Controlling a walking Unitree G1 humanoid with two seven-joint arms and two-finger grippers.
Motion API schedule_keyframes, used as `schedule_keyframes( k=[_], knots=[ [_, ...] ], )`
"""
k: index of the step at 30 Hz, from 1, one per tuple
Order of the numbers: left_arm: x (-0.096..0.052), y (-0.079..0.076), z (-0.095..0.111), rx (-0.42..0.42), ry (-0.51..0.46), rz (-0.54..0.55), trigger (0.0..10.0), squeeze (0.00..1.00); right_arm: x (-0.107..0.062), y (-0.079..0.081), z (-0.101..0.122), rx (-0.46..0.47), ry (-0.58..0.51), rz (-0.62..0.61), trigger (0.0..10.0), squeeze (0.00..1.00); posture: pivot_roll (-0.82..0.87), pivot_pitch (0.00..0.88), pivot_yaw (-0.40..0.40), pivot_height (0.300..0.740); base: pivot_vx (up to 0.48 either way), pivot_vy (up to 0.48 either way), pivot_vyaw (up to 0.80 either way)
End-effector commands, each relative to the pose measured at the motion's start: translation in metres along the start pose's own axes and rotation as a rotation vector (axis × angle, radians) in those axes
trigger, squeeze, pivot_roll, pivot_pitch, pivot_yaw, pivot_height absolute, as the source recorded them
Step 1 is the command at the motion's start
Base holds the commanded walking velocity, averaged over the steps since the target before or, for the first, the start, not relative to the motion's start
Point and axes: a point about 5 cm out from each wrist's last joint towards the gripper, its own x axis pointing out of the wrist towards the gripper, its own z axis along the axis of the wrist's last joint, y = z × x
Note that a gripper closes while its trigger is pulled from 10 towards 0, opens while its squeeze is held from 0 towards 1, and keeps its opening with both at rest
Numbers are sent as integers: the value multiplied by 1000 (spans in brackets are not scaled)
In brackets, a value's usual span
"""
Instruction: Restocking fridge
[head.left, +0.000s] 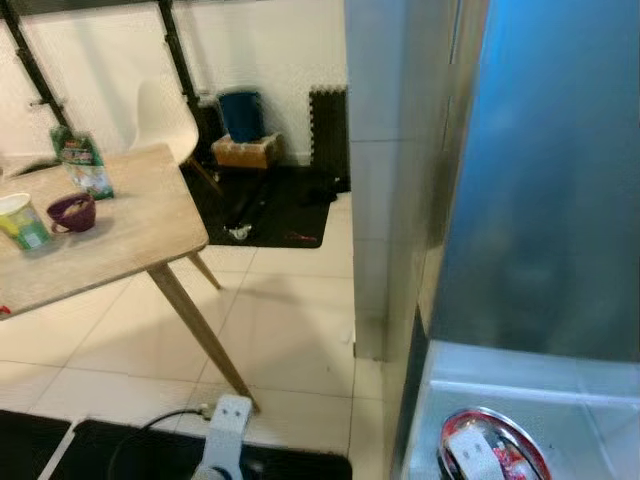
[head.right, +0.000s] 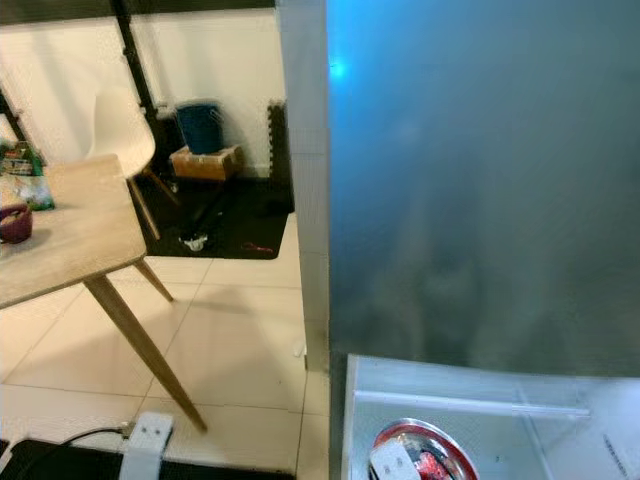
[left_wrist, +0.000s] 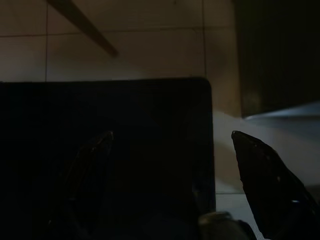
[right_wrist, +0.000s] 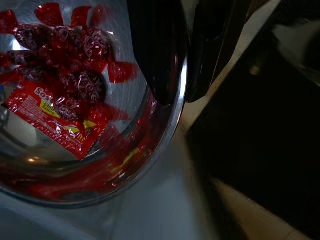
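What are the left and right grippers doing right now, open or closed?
Left gripper: open, hanging over a dark mat, holding nothing.
Right gripper: closed on the rim of the metal bowl.

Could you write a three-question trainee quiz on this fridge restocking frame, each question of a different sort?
1. True or false: the right gripper is pinching the rim of the metal bowl.
2. Multiple choice: what lies inside that bowl? A) green apples B) red-wrapped sweets and a red sachet C) ice cubes
3. Short answer: which items stand on the wooden table?

Key
1. True; one black finger sits inside the rim, the other outside.
2. B; the red-wrapped sweets and the red sachet rest on the bowl's floor.
3. A purple cup, a green-and-white cup and a green packet.
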Motion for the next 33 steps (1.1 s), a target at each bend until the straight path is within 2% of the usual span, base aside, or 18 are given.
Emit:
schedule_keyframes(
  k=[1, 9, 15, 20, 33],
  knots=[
    [-3, 4, -10, 19, 38, 15, 10000, 0, -1, 7, -5, 7, 9, 14, 10000, 0, -88, 112, 71, 740, 0, 0, 0],
    [-3, 2, -13, 39, 57, 1, 10000, 0, -5, 6, -16, 24, 59, -4, 10000, 0, -90, 106, 73, 740, 0, 0, 0],
    [-3, 1, -14, 48, 55, -6, 10000, 0, -12, 4, -33, 25, 160, -46, 10000, 0, -90, 103, 74, 740, 0, 0, 0],
    [-3, 1, -16, 58, 59, -7, 10000, 0, -14, 2, -37, 28, 180, -58, 10000, 0, -94, 102, 75, 740, 0, 0, 0],
    [-3, -1, -14, 50, 42, -5, 10000, 0, -9, -3, -27, 16, 162, -65, 10000, 0, -91, 96, 66, 740, 0, 0, -800]
  ],
)
